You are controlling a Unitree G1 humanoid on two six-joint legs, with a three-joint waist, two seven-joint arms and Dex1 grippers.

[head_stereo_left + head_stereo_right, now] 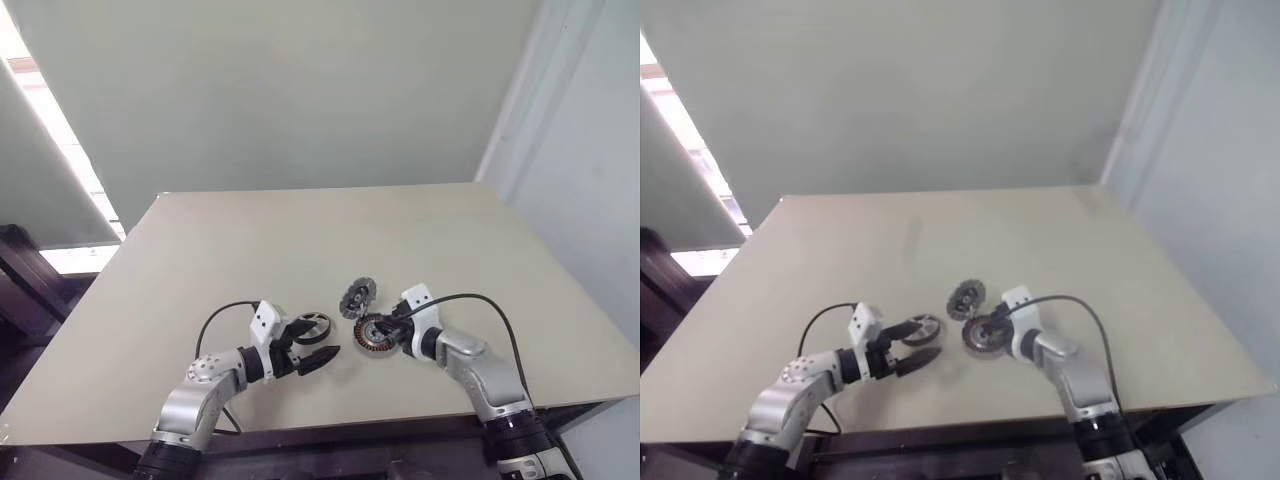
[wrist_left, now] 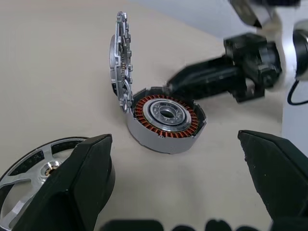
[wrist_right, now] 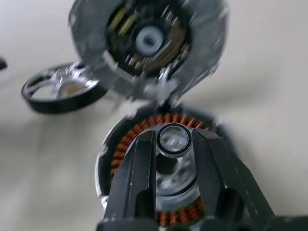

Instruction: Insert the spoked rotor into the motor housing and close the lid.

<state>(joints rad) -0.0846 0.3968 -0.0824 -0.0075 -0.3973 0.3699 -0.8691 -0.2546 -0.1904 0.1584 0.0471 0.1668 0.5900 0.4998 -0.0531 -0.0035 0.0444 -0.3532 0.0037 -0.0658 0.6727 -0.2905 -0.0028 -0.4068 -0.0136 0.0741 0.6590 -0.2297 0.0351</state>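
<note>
Right gripper (image 3: pixel 174 144) pinches a small ring above the motor housing (image 2: pixel 166 125), whose lid (image 2: pixel 121 62) stands open; the left gripper (image 2: pixel 178 183), fingers wide and empty, waits beside the spoked rotor (image 2: pixel 33 178) on the table (image 1: pixel 300 240).

The motor housing (image 1: pixel 378 335) lies open-faced on the desk (image 1: pixel 300 230). Its lid (image 1: pixel 357 296) stands upright at its far edge, blocking approach from behind. The right pincer (image 3: pixel 174 144) hangs just over the housing's centre with a small ring (image 3: pixel 174 139) between its fingertips, barring the way from above. The spoked rotor (image 1: pixel 312 327) lies left of the housing. Beyond the lid the desk is bare.
</note>
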